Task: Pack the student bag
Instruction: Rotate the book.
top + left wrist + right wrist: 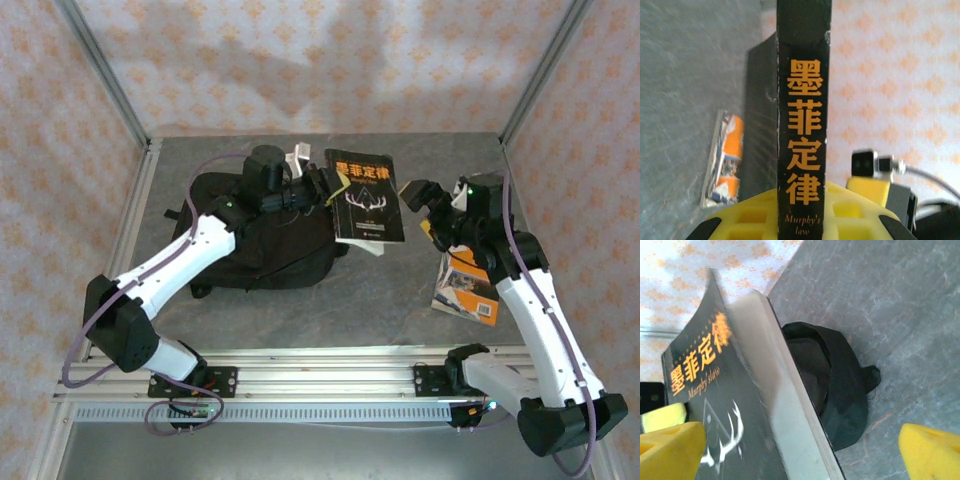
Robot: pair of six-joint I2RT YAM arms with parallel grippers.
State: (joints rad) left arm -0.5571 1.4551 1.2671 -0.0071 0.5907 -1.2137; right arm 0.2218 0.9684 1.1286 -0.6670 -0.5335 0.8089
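Student bag (280, 255), one: black, lying on the counter (400, 300) left of centre, partly under the left arm.

Books, two:
- A black book (365, 195) is held up just right of the bag, with the left claw (322, 188) clamped on its spine edge.
- An orange book (468, 288) lies flat at the right, partly under the right arm.

Right claw (420, 205), one: fingers wide apart, just right of the black book.

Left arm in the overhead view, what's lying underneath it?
The black student bag lies on the table beneath it. The left arm covers the bag's middle, so its opening cannot be seen.
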